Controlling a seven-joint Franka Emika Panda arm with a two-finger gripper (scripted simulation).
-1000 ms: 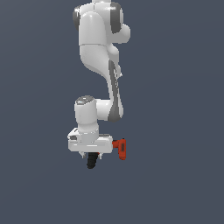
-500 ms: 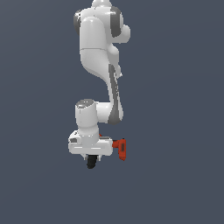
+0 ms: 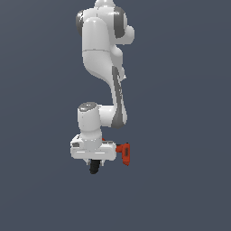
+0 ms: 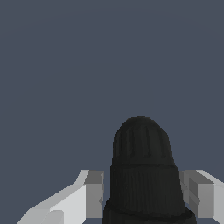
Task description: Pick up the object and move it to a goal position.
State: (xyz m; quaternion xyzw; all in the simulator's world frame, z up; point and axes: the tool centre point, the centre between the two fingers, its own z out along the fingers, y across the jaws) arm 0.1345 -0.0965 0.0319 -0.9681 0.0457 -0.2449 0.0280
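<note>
The object is a small red-orange drill [image 3: 124, 154] with a black chuck end [image 3: 94, 168]. It hangs under the white hand of my arm, its red handle sticking out to the exterior view's right. My gripper [image 3: 94, 163] is shut on the drill. In the wrist view the black ribbed chuck [image 4: 142, 175] fills the space between my two grey fingertips [image 4: 94, 192], which press its sides. The drill's red body is hidden in that view.
Only a plain dark grey-blue background shows around the arm [image 3: 101, 58]. No table, goal marker or other object is visible in either view.
The arm and the held drill have shifted very slightly; the grip on the drill is unchanged.
</note>
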